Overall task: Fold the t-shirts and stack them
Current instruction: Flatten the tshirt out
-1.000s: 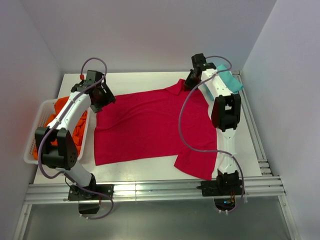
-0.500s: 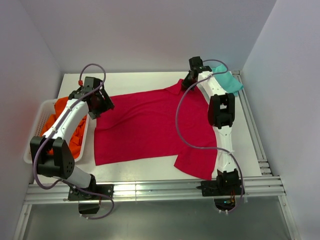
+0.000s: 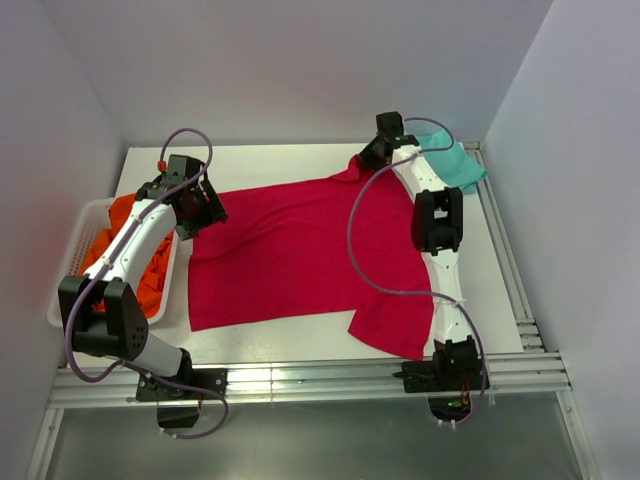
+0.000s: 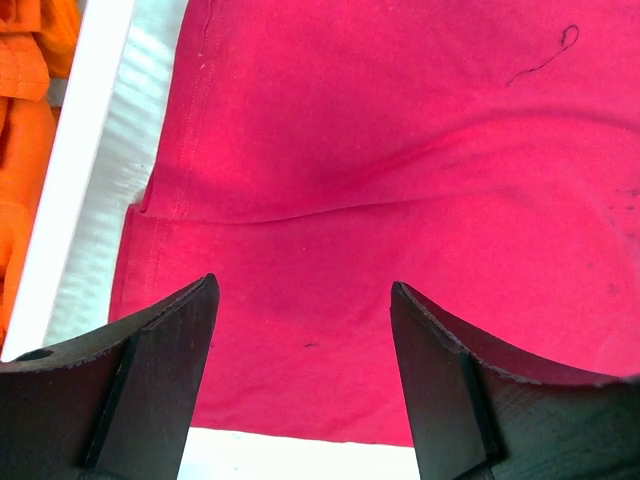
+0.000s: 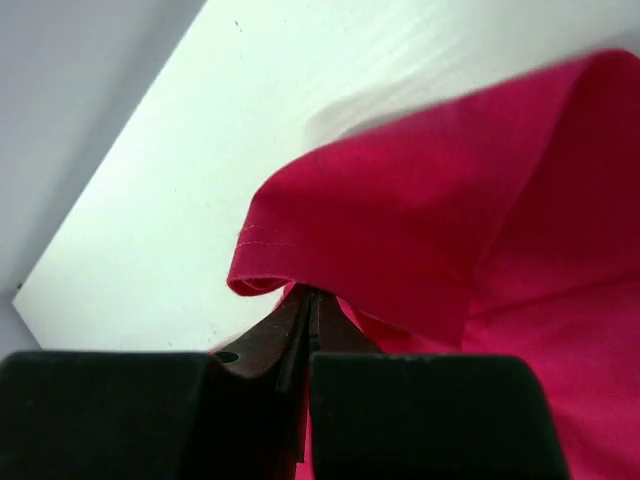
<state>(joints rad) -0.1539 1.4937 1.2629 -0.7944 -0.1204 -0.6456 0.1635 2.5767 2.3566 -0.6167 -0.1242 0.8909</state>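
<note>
A crimson-red t-shirt (image 3: 300, 250) lies spread flat across the middle of the table. My right gripper (image 3: 364, 160) is at the shirt's far edge, shut on a lifted fold of its hemmed cloth (image 5: 400, 230), which drapes over the closed tips of my right gripper (image 5: 305, 293). My left gripper (image 3: 207, 208) hovers over the shirt's left edge, open. In the left wrist view the left gripper (image 4: 302, 288) has only flat red cloth (image 4: 400, 150) beneath it and nothing between its fingers. A teal-green t-shirt (image 3: 462, 165) lies bunched at the back right corner, partly behind the right arm.
A white slatted basket (image 3: 68, 290) with orange garments (image 3: 150, 270) stands at the table's left edge; its rim (image 4: 70, 190) runs just left of the left gripper. Grey walls close in behind and on both sides. Metal rails (image 3: 300, 380) line the near edge.
My right gripper has moved lower and toward the far edge, drawing the red cloth with it. The left arm's elbow has swung nearer; its gripper stays open over the shirt's left edge.
</note>
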